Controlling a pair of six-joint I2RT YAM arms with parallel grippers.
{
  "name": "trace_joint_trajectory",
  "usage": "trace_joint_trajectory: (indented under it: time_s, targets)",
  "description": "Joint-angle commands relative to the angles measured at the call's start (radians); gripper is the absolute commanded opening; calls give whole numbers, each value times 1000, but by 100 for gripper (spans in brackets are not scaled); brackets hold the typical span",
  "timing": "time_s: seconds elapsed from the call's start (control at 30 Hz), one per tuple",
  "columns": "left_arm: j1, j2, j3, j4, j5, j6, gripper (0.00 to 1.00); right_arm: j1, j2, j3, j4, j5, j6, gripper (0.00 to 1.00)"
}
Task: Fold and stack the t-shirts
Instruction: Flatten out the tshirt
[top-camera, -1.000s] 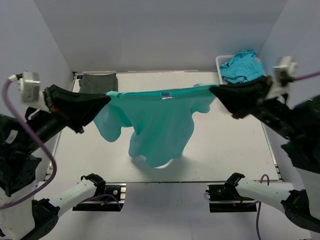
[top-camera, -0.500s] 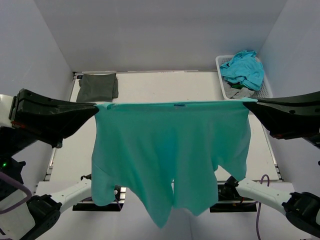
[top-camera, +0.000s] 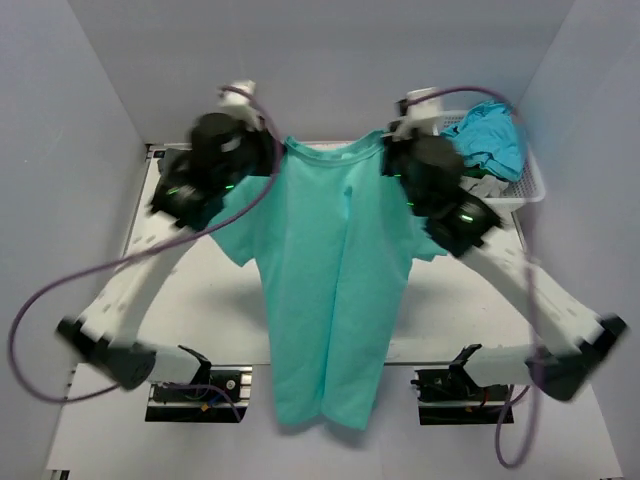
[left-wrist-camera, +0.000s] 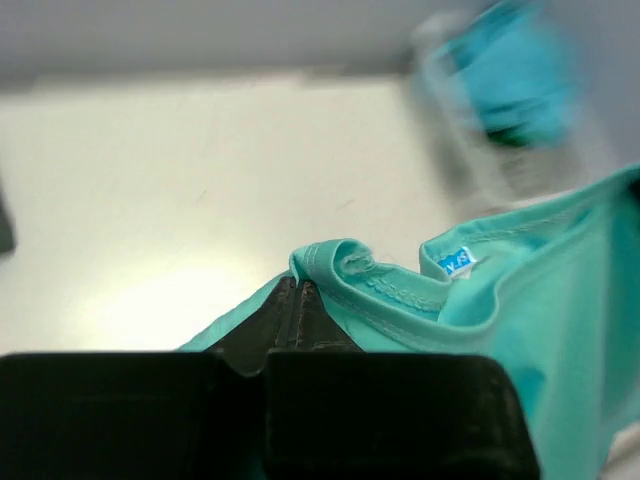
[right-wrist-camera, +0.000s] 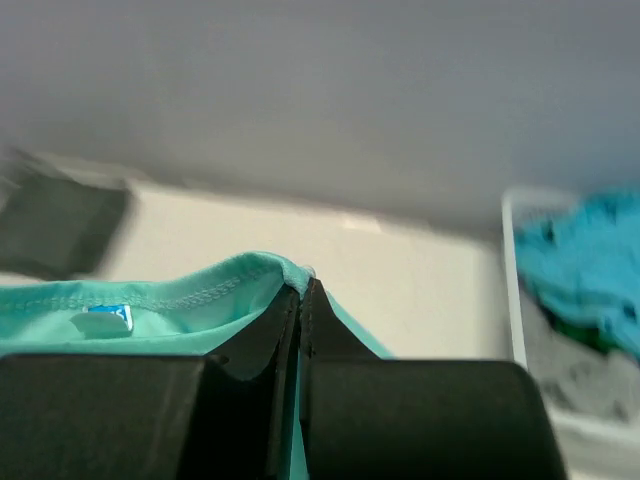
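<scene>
White table spans the workspace. Teal-green t-shirt is held up in the air over it, collar edge at the top toward the far side. Its body trails out toward the near side, sleeves droop on both sides, and the hem is lowest in the top view. White basket sits at the far right corner with blue clothes piled inside. Dark olive t-shirt lies on the table at far left, blurred. Left gripper has its jaws pressed together on the teal shirt's shoulder edge beside the collar. Right gripper is pinched the same way on the other shoulder. Small blue neck label with white print sits inside the collar, between the two grips.
</scene>
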Motion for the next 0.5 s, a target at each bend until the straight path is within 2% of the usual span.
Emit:
trace_joint_trajectory:
  time_s: [0.0,0.03,0.07,0.13,0.17,0.2,0.23,0.27,0.3,0.33,0.4,0.47]
  targets:
    - [26,160,-88,-14,-251,1,0,-54,170,-70,92,279,0,0]
    - [26,206,-88,-5,-261,1,0,-71,210,-61,90,235,29,0]
    - [43,311,-88,6,-262,-8,0,-117,335,-45,84,211,73,0]
    - [70,436,-27,-5,-280,-17,0,-166,423,29,17,147,105,0]
    - [80,503,11,-16,-292,-17,0,-177,577,92,-17,141,112,0]
    - [80,642,124,-72,-292,-32,5,-205,623,161,-47,147,113,0]
    - [95,712,190,-106,-292,-32,27,-214,705,194,-61,144,113,1]
    - [107,775,329,-140,-292,-48,39,-220,748,259,-100,124,113,20]
    - [107,830,393,-195,-292,-48,46,-244,840,328,-115,89,116,35]
    - [107,914,446,-210,-283,-48,99,-249,867,364,-190,48,121,49]
    - [107,961,548,-224,-257,-37,100,-268,907,439,-229,-8,126,69]
    - [107,958,553,-224,-226,-28,100,-268,893,411,-224,-25,119,81]
